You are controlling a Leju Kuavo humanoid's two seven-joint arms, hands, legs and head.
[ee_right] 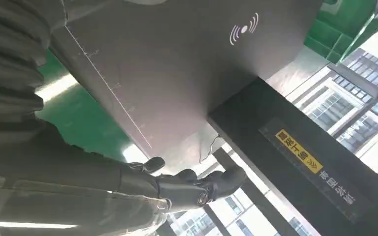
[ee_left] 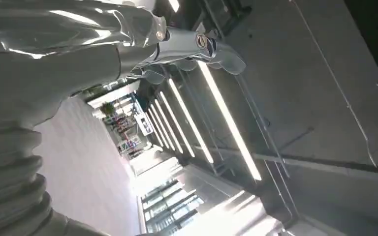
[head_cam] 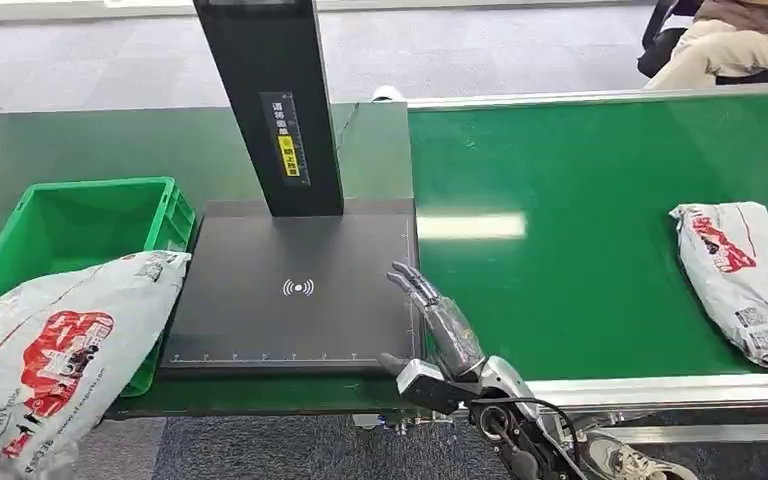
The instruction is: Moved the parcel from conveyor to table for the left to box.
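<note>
Head view: a grey plastic mailer parcel with red print [head_cam: 55,350] fills the lower left corner, its upper end lying over the front right rim of an open green plastic crate [head_cam: 80,220], its lower end running off the frame's bottom edge. What supports that lower end cannot be made out, and the left hand is not identifiable here. The crate stands on a dark green counter [head_cam: 80,140], just beside a flat black scanning platform [head_cam: 295,290] that bears a white wireless symbol and carries a tall black post [head_cam: 270,100] with a yellow label. At the platform's front right corner hovers the right hand [head_cam: 438,320], its dark fingers [head_cam: 410,280] stretched out straight and slightly apart, holding nothing, above the seam between the platform and the bright green conveyor belt [head_cam: 560,250]. A second grey mailer parcel with red print [head_cam: 745,275] lies far to the right on the belt, well apart from the hand. A seated person's legs [head_cam: 710,50] show beyond the belt at the upper right.

Left wrist view: the camera looks up at a grey ceiling with long strip lights [ee_left: 226,123]. The left hand [ee_left: 142,54] reaches in with its grey ribbed cover and thick thumb, beneath glossy crinkled plastic film [ee_left: 64,24]. Whether the fingers close on that film I cannot tell.

Right wrist view: the right hand's dark fingers [ee_right: 197,184] extend loosely apart and empty, near the edge of the black platform [ee_right: 177,73] with its wireless symbol; the black post's yellow label [ee_right: 298,150] sits nearby, and a piece of the green crate [ee_right: 344,24] shows past the platform.
</note>
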